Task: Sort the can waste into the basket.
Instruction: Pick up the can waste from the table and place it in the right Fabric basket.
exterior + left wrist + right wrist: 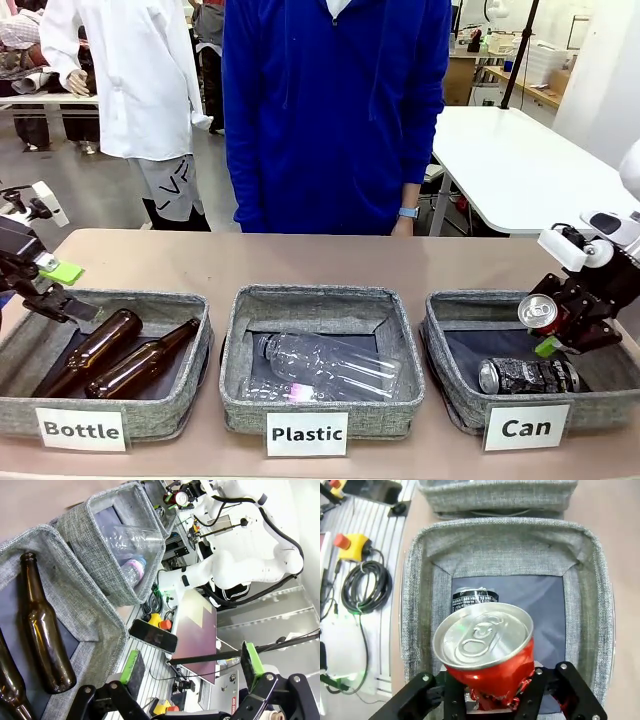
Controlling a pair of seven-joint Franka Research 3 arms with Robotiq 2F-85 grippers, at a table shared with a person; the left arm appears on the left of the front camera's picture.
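Dented red can (487, 655) held over the "Can" basket (455, 385).
The right gripper (560, 322) pinches it between its fingers; a black can (527, 375) lies inside. The left gripper (192, 666) hangs spread wide above the "Bottle" bin (185, 310).

A dented red metal drink can (487, 657) with a silver top sits between the black fingers of the right gripper (492, 700), above a square grey woven-fabric basket (420, 580). A black can with pale print (474, 598) lies on the basket's dark lining.
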